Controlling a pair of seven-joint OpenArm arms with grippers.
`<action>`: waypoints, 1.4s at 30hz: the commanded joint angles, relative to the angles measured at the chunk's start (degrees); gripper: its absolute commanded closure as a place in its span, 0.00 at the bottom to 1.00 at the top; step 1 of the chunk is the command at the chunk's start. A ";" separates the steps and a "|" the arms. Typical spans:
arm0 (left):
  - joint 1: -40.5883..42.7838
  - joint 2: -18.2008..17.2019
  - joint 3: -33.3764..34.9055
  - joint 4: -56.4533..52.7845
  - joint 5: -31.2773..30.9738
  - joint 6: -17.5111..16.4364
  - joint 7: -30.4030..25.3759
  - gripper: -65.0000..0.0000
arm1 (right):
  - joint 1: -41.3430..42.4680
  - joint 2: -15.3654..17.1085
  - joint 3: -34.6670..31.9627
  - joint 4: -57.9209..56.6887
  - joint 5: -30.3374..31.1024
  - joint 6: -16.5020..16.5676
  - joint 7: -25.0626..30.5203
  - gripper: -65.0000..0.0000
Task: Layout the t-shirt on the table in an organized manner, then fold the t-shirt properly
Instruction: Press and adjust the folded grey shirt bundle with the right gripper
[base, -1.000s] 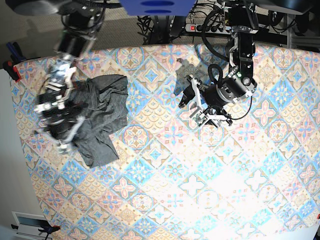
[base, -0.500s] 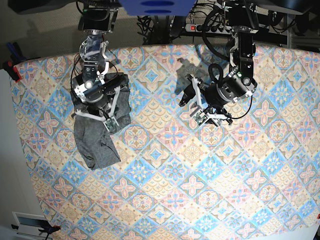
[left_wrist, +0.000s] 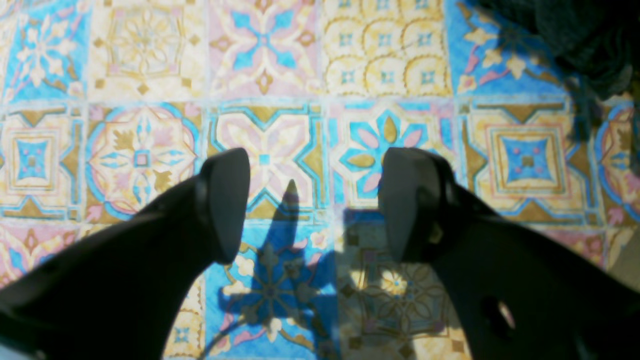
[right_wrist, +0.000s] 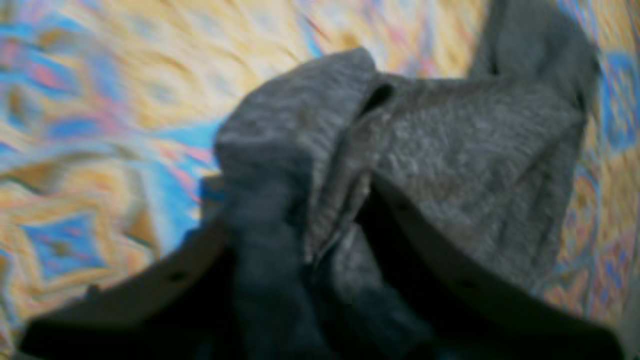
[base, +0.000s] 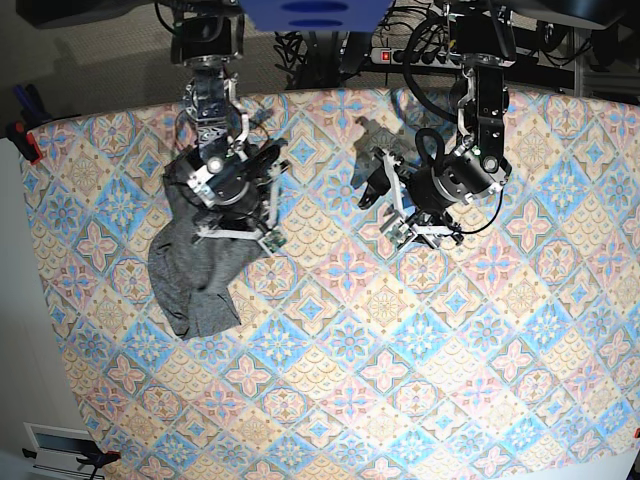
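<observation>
The left arm (base: 482, 120) comes in from the top of the base view, reaches down over the bench (base: 400, 380), and splays out at its lower end, with its claw (left_wrist: 317, 205) angled toward the middle. That left claw is released: its two dark fingers (left_wrist: 222, 205) stand wide apart, with only patterned cloth visible between them. The right arm (base: 212, 100) also drops from the top edge, on the other side of the view, running fairly upright before its claw (right_wrist: 300, 215) spreads over the t-shirt (base: 190, 270). The right wrist view is blurred and the grey fabric rises in a thick ridge between the fingers, so I cannot tell whether that claw is clenched on it or letting go. The t-shirt lies bunched and creased on the robot's right side of the bench, partly under the right claw, with a narrower piece stretching toward the bottom of the base view. Some of its dark folds also show in the top right corner of the left wrist view, well apart from the left claw's fingers.
</observation>
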 joint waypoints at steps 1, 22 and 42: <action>-0.71 -0.02 -0.08 0.82 -0.80 0.10 -1.17 0.37 | -0.39 -0.13 -0.31 1.02 0.25 -0.18 0.29 0.76; -1.15 -0.02 -0.08 0.65 -0.80 0.10 -1.17 0.37 | -1.18 2.07 -15.25 11.40 0.16 -0.18 -16.33 0.52; -1.23 0.24 0.01 -1.11 -0.80 0.10 -1.17 0.37 | 8.58 2.07 -18.51 11.75 0.07 -0.18 -15.36 0.52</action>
